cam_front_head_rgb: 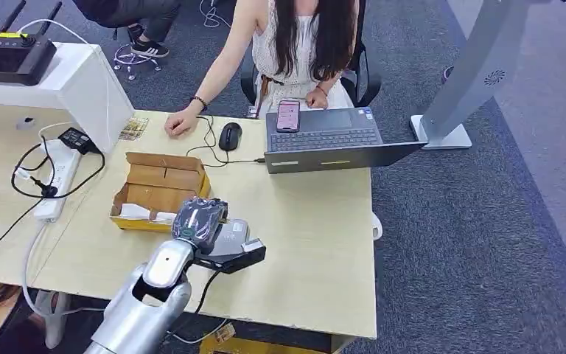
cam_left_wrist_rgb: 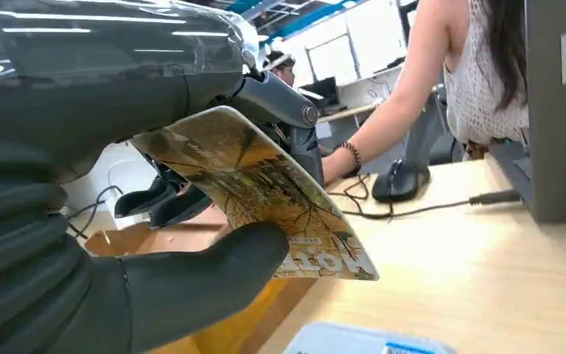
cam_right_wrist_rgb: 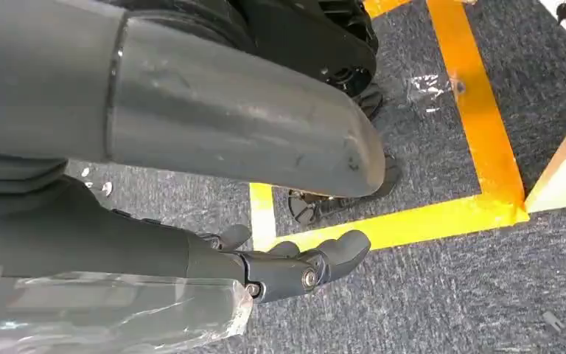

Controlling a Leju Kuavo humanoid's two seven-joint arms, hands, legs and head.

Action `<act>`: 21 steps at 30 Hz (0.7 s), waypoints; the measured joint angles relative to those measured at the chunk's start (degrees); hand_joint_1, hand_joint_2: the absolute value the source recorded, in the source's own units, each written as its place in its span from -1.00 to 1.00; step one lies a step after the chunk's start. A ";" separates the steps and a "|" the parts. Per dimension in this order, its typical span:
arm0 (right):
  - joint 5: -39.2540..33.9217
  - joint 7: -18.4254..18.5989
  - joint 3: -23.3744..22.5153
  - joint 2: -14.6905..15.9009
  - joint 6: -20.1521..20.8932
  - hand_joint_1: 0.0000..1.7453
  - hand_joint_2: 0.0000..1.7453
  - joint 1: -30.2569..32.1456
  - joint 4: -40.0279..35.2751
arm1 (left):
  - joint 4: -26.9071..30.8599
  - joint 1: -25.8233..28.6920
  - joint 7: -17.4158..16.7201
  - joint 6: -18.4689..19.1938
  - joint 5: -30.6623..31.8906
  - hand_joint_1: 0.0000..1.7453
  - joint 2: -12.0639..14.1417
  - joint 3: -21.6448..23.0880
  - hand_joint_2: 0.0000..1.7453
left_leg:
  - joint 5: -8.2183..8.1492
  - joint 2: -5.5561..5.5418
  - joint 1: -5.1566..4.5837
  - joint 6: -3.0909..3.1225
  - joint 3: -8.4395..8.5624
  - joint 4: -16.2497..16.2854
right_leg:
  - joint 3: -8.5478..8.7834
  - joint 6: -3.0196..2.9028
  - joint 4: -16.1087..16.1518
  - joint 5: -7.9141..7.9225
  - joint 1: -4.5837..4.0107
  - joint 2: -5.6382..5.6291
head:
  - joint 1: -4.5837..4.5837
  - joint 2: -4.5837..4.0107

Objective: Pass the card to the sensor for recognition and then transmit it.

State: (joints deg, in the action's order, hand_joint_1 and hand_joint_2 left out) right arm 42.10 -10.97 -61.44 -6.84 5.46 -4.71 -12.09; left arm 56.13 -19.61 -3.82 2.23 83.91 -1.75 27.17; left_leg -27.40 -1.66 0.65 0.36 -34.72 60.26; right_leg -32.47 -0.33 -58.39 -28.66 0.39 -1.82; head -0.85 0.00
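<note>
1. Left hand [cam_left_wrist_rgb: 118, 243] pinches the card [cam_left_wrist_rgb: 258, 192] between thumb and fingers, holding it tilted above the table [cam_front_head_rgb: 302, 236], just beside the open cardboard box [cam_front_head_rgb: 161, 190].
2. Just beside the box, under the left hand, lies a grey sensor [cam_front_head_rgb: 234, 240], a dark cable running off it toward the table's near edge.
3. Beyond the box, a person's hand [cam_front_head_rgb: 180, 122] rests by a mouse [cam_front_head_rgb: 229, 136] and laptop [cam_front_head_rgb: 332, 144].
4. Right hand [cam_right_wrist_rgb: 295, 269] hangs over the floor, fingers open, holding nothing.
5. Judged step: presenting the card for recognition. Next comes lowering it flat over the sensor, then passing it on.
</note>
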 joint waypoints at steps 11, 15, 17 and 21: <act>1.75 -1.05 -0.04 -0.04 1.49 -1.00 -1.00 0.00 0.00 | -4.22 0.59 1.18 0.33 -0.85 1.00 -0.18 0.00 1.00 | 0.00 0.00 0.00 0.00 0.00 0.00 | 0.00 0.00 0.00 0.00 0.00 0.00 | 0.00 0.00; 1.97 -1.14 -0.04 -0.15 1.49 -1.00 -1.00 0.00 0.00 | -5.38 0.61 1.55 0.00 -1.64 1.00 -0.20 0.00 1.00 | 0.00 0.00 0.00 0.00 0.00 0.00 | 0.00 0.00 0.00 0.00 0.00 0.00 | 0.00 0.00; 1.99 -1.14 -0.04 -0.15 1.49 -1.00 -1.00 0.00 0.00 | -5.64 0.60 1.57 -0.02 -1.81 1.00 -0.18 0.00 1.00 | 0.00 0.00 0.00 0.00 0.00 0.00 | 0.00 0.00 0.00 0.00 0.00 0.00 | 0.00 0.00; 1.99 -1.14 -0.04 -0.15 1.55 -1.00 -1.00 0.01 0.00 | -5.99 0.51 1.77 -0.59 -2.08 1.00 -0.02 0.00 1.00 | 0.00 0.00 0.00 0.00 0.00 0.00 | -0.01 0.00 0.00 0.00 0.00 0.00 | 0.00 0.00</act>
State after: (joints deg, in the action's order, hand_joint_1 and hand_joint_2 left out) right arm 44.09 -12.11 -61.48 -6.99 7.02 -4.70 -12.09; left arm 50.14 -19.10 -2.05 1.64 81.83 -1.77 27.17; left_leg -27.40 -1.66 0.65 0.36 -34.72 60.26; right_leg -32.47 -0.33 -58.39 -28.66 0.39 -1.82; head -0.85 0.00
